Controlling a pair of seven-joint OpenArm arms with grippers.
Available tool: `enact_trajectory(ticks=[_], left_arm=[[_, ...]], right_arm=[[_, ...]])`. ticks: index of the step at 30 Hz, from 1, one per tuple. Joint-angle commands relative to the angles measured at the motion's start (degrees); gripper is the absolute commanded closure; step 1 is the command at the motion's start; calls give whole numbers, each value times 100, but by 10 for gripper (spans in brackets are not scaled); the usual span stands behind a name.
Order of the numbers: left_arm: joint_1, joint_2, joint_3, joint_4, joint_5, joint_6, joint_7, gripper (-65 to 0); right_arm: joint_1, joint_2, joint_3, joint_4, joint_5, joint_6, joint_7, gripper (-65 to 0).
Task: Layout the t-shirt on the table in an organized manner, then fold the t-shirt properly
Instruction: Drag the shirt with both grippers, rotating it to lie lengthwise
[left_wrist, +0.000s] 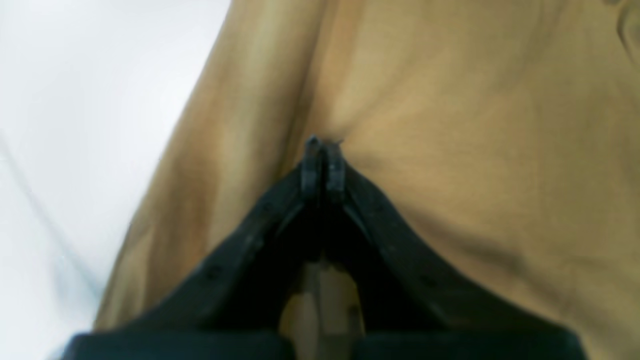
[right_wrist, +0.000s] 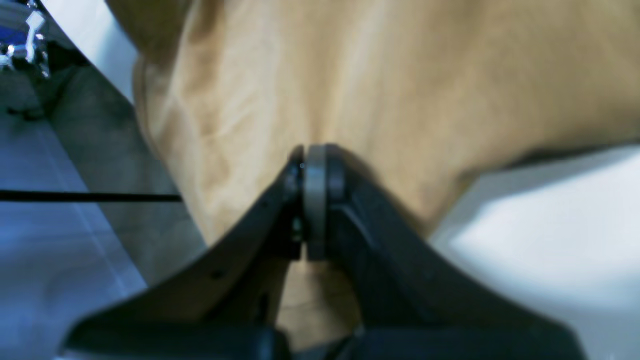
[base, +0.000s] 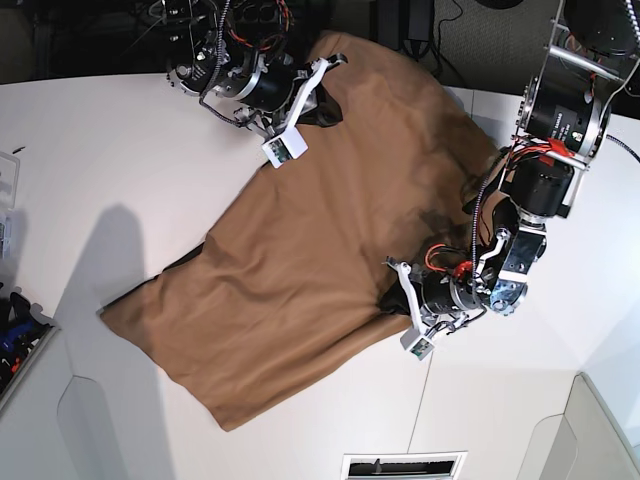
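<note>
The t-shirt (base: 300, 250) lay spread slantwise across the middle of the table (base: 110, 150), limp and light, so it would sag and crease between grips. The left gripper (left_wrist: 324, 145) and right gripper (right_wrist: 312, 152) each pinched cloth, at the near-right edge and far corner; hems and corners looked the best holds.

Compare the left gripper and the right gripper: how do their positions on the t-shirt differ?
The left gripper grips the t-shirt at its near edge, over the table; the right gripper grips it at the far edge. The right one holds cloth raised; the left sits low. Both are shut on fabric.
</note>
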Motion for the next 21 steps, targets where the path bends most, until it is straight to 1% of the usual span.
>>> enact_trajectory(ticks=[1,4,9,12,15,17,21], left_arm=[[-138,-166,-22,28,96,101,105,-33],[-138,-411,-22,35,-79,101,107,-33],[-136,-824,-24,35,-557,96,256,-33],[-136,-1021,-31,35,-789,96,459,-33],[-133,-1213,-39,37,-1145,90,811,-33],[-120,-1329,-39,52,-1449,-44,1069,-33],[-68,-1486,-39,57,-2282,-476,1633,-33]], right_arm=[[33,-13,22,-20,20,15,11,0],[55,4,153,-245,15,15,57,0],[61,114,640,-319,22,-17,133,0],[61,179,1010,-317,26,-22,136,0],[59,245,1351,-317,68,-24,136,0],[61,332,1558,-317,212,-22,136,0],[103,568,1965,-317,400,-22,140,0]])
